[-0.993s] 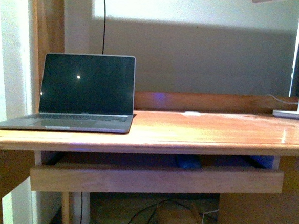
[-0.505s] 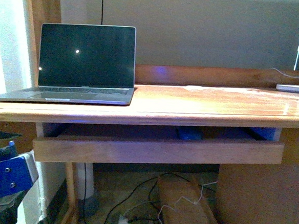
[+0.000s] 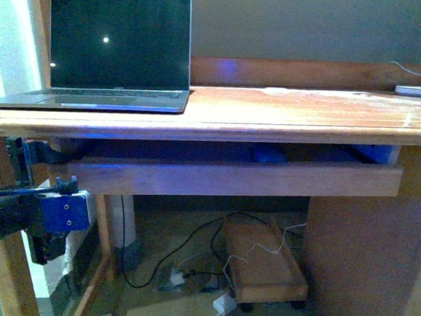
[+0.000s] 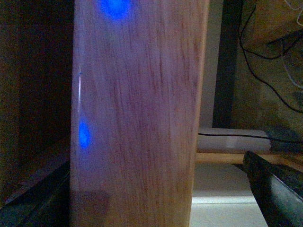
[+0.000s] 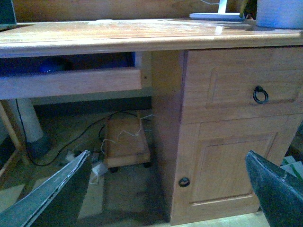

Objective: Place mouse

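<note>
Under the table (image 3: 307,114) top, near the front of the pull-out tray (image 3: 231,180), lies one small rounded lump tinted blue by stray light. It is most likely the mouse (image 3: 268,155), though it is too dim to be sure. Tucked there it cannot be reached from above, which probably explains how the arms stand.

The left claw (image 4: 154,165) is spread wide with a wooden board between its two fingers. Judging by the floor cables seen turned sideways beside it, this is the tray's front board (image 4: 137,118), a stance suited to drawing the tray out. It holds nothing; whether it touches the wood cannot be told.

The right claw (image 5: 168,155) is likewise released and empty. It hangs low and well apart from the table, facing the tray's right end and the cupboard (image 5: 227,142).

By count: one laptop (image 3: 117,50), open on the table's left side with space beside it where a mouse would naturally go; one tray; one likely mouse; two claws, neither carrying anything. The cupboard has one drawer and one door.
</note>
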`<state>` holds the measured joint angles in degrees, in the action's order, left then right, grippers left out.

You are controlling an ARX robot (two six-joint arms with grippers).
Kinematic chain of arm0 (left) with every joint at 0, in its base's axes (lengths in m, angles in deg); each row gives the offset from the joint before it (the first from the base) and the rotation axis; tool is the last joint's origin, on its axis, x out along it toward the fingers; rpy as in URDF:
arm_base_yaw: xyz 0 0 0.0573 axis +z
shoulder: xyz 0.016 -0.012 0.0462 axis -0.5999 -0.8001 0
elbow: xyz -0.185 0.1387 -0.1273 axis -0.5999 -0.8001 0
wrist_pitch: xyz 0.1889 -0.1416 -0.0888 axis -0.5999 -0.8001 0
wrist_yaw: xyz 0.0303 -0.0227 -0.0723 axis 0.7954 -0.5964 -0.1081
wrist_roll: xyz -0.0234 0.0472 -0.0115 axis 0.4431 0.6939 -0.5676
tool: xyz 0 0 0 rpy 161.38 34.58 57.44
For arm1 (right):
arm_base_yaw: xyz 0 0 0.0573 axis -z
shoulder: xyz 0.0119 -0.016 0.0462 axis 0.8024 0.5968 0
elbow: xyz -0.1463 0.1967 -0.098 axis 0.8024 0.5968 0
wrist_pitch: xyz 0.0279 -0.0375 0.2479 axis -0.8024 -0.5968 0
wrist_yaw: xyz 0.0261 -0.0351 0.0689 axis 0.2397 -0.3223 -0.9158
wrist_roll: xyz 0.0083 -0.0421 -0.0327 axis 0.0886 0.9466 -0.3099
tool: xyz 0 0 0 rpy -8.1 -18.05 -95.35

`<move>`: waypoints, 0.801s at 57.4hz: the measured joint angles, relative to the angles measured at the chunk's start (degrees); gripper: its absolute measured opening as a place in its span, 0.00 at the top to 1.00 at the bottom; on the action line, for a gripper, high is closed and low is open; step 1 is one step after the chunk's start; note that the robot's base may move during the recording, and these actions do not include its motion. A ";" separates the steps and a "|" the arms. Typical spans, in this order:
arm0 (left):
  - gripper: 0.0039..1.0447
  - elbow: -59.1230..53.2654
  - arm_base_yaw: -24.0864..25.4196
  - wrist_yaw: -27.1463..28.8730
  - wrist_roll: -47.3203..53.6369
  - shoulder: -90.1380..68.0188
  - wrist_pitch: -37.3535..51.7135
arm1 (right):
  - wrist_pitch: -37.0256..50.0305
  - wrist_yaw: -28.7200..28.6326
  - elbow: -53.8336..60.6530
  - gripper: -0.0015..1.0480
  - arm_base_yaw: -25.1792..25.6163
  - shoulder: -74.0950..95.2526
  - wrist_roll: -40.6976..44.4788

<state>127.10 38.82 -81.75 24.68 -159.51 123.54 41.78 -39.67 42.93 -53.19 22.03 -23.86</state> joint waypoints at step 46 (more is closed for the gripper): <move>0.07 -27.10 -7.58 -0.07 -36.41 32.87 -31.47 | 0.00 0.00 0.00 0.07 0.00 0.00 0.00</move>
<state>100.00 31.23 -81.82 -11.74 -126.64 92.06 41.78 -39.67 42.93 -53.19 22.03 -23.86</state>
